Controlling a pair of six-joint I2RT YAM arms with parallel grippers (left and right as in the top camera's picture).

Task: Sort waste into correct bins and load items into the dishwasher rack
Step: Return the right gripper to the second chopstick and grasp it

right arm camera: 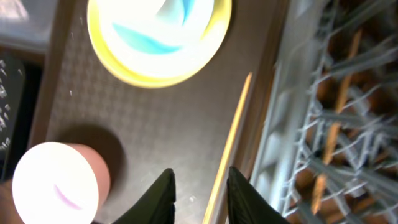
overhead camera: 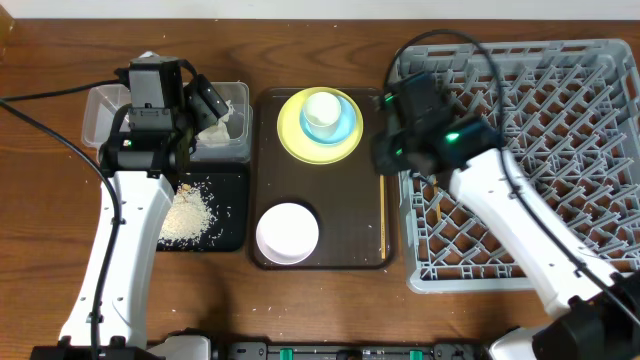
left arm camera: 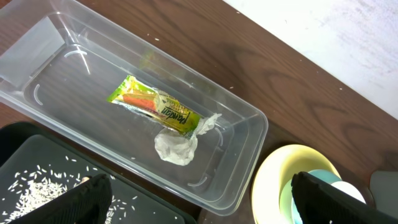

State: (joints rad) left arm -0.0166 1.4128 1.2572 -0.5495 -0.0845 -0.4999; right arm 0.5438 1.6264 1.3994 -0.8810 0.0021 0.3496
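Chopstick [right arm camera: 235, 127] lay along the brown tray's [right arm camera: 155, 124] rim, well below the right gripper's [right arm camera: 199, 173] narrowly parted jaws. Left gripper [left arm camera: 200, 182] gaped wide above the tub [left arm camera: 81, 81].

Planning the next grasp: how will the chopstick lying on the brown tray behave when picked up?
The chopstick looks thin, stiff wood, so probably light and unbending. Lying flat on the brown tray near its rim, it may slide or roll when nudged. Gripped off-centre, it could pivot in the right end effector.

yellow-green wrapper [left arm camera: 155, 107] and crumpled white tissue [left arm camera: 177, 146] lie touching in the clear tub [left arm camera: 249, 149], rice crumbs [overhead camera: 188, 212] in the black tray [overhead camera: 232, 215], white cup [overhead camera: 322, 108] in blue bowl [overhead camera: 346, 127] on yellow plate [overhead camera: 288, 135], left of the grey rack [overhead camera: 560, 110].
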